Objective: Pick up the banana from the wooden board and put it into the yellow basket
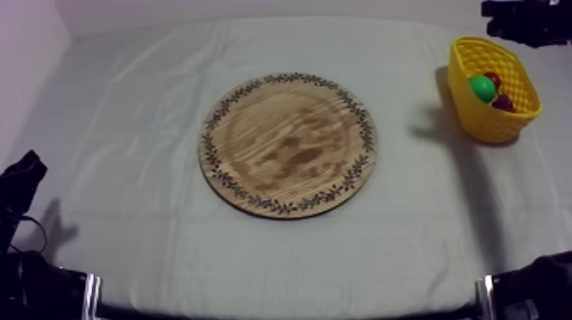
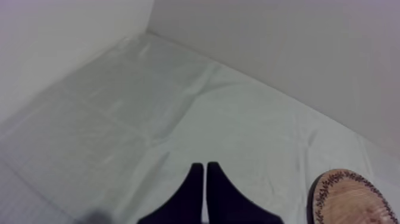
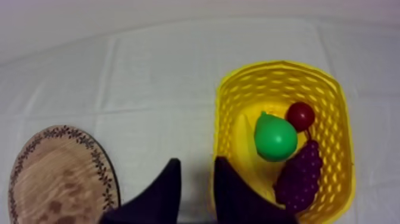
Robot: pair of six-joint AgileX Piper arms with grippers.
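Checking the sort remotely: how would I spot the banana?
Find the yellow basket right of the round wooden board. Inside it, the banana lies along the wall beside the green pear; it alone is long, smooth and yellow like the basket.

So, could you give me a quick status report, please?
Left gripper shut, at rest. Right gripper open beside basket. Banana in basket, off the board. Nothing in the way.
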